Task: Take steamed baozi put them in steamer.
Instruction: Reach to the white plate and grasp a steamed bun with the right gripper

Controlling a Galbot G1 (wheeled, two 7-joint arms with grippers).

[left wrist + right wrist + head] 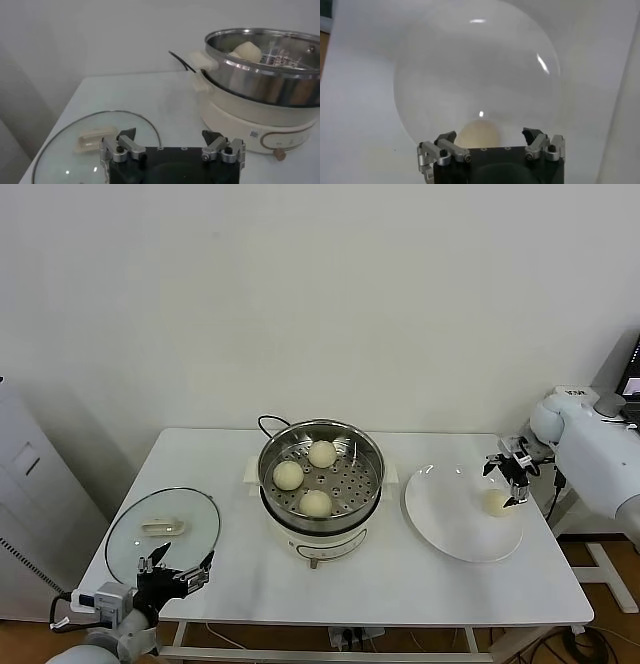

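Last round cream-white steamed baozi (496,502) left on flat white plate (440,524); three already inside shiny round steel steamer (368,454).

Right gripper (512,468) poised just above it, jaws apart, nothing held. Probably soft, light, easily dented: best pinched gently across its widest sides. Left gripper (176,569) parked beside glass lid (200,519), jaws apart.

I see 4 cream buns (288,475), a shiny steel steamer (365,452) with a dotted floor, white plate (445,524), white table (400,584).
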